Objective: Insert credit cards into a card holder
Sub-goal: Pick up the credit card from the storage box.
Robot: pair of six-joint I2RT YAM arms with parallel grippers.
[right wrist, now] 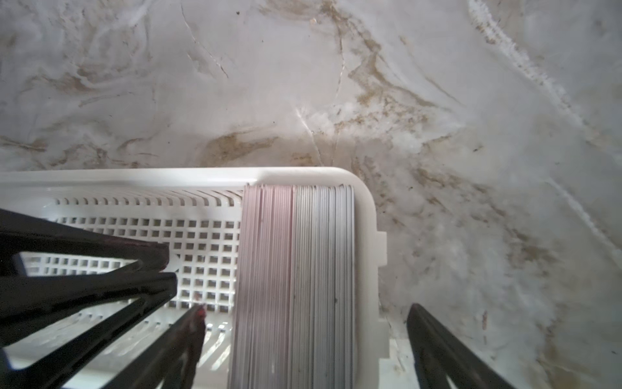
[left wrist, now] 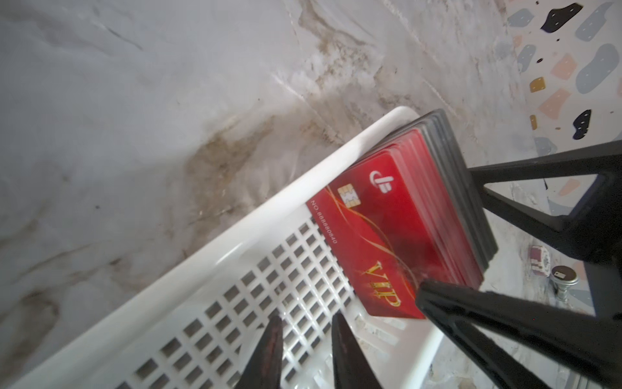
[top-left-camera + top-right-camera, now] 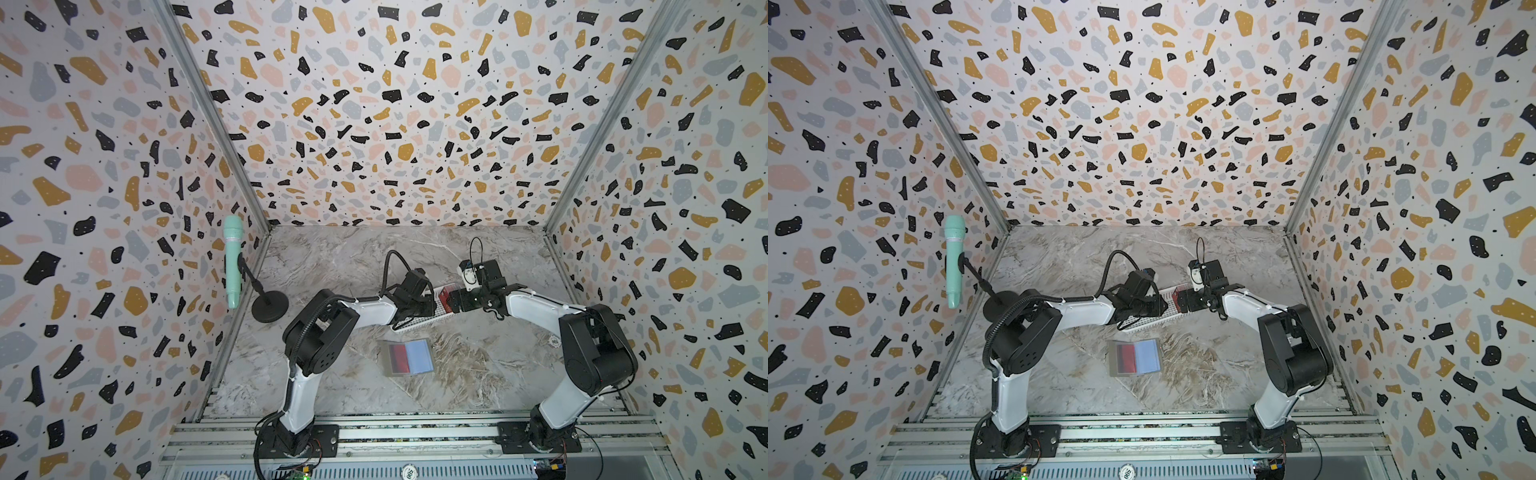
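The right gripper (image 1: 306, 311) straddles the credit cards (image 1: 292, 269) at the basket (image 1: 134, 176) rim, jaws wide and empty; the left gripper (image 2: 306, 323) has jaws barely parted, empty.

Credit cards (image 2: 397, 235): thick stack standing on edge, front card red with gold "VIP", chip and white logo, darker cards behind. The stack sits between the spread fingers of the right gripper (image 1: 306, 311), VIP face towards the left gripper (image 2: 306, 320) close by. Card holder (image 3: 409, 357): open flat, light blue inside, red showing in one half, well apart from both grippers.
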